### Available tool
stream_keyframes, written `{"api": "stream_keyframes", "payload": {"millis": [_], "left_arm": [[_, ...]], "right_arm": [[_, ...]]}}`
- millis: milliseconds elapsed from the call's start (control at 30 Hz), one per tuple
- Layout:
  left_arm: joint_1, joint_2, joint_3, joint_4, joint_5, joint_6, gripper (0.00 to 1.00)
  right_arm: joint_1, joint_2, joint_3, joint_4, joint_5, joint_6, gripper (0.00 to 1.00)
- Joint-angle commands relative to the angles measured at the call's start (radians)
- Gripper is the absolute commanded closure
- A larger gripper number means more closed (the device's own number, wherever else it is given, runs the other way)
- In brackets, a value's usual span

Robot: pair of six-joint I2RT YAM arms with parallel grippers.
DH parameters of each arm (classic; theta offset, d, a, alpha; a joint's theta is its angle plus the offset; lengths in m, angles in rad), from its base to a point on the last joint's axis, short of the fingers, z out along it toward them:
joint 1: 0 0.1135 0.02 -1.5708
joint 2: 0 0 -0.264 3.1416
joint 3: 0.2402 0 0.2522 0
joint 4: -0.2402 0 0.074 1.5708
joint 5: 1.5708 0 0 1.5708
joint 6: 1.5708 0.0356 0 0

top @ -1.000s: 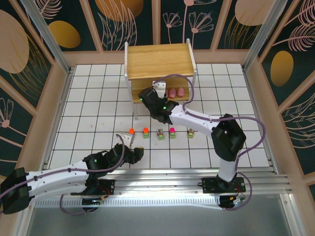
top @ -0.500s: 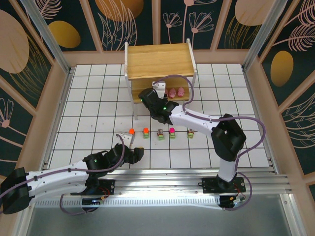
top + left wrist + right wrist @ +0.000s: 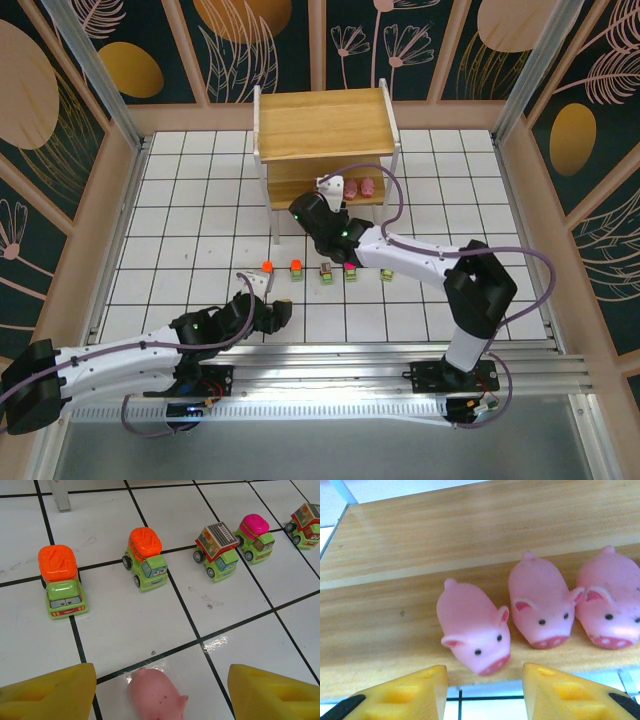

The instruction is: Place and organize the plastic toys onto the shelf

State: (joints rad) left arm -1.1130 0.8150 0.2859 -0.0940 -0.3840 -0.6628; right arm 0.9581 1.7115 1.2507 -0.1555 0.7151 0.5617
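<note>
Three pink pigs (image 3: 475, 630), (image 3: 542, 605), (image 3: 610, 605) stand side by side on the shelf's (image 3: 320, 125) lower board (image 3: 380, 625), snouts at its front edge. My right gripper (image 3: 485, 690) is open just in front of the leftmost pig, with nothing between its yellow fingers (image 3: 400, 695). From above, the right gripper (image 3: 325, 198) sits at the lower tier's front. Five green trucks (image 3: 62, 582), (image 3: 146, 557), (image 3: 217, 550), (image 3: 256, 536), (image 3: 306, 522) line up on the tiles. Another pig (image 3: 157, 692) lies on the floor between the fingers of my open left gripper (image 3: 160, 695), touching neither.
The truck row (image 3: 326, 271) lies between the shelf and both arm bases. A white shelf leg (image 3: 60, 497) stands behind the leftmost truck. Dark patterned walls (image 3: 110, 200) ring the tiled floor.
The right arm has drawn back a little from the shelf, leaving the leftmost pig on the lower board. The left arm has stayed put.
</note>
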Motion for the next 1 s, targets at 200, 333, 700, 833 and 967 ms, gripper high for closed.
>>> {"api": "stream_keyframes", "payload": {"millis": [200,333,700,833,967], "left_arm": [[-0.033,0.035,0.025,-0.046,-0.076,-0.041,0.32],[-0.103,0.056,0.042,-0.090,-0.143,-0.119,0.33],[-0.335,0.350,0.251,-0.298,-0.361,-0.409,0.34],[-0.335,0.436,0.276,-0.314,-0.359,-0.534,0.35],[-0.337,0.447,0.286,-0.330,-0.362,-0.611,0.35]], "right_arm": [[0.070,-0.183,-0.133,-0.002,0.059,0.050,0.56],[0.098,-0.290,-0.235,-0.002,0.052,0.052,0.56],[0.168,-0.535,-0.521,-0.076,0.012,0.053,0.56],[0.182,-0.588,-0.581,-0.104,-0.001,0.069,0.56],[0.184,-0.636,-0.636,-0.110,-0.015,0.078,0.56]]}}
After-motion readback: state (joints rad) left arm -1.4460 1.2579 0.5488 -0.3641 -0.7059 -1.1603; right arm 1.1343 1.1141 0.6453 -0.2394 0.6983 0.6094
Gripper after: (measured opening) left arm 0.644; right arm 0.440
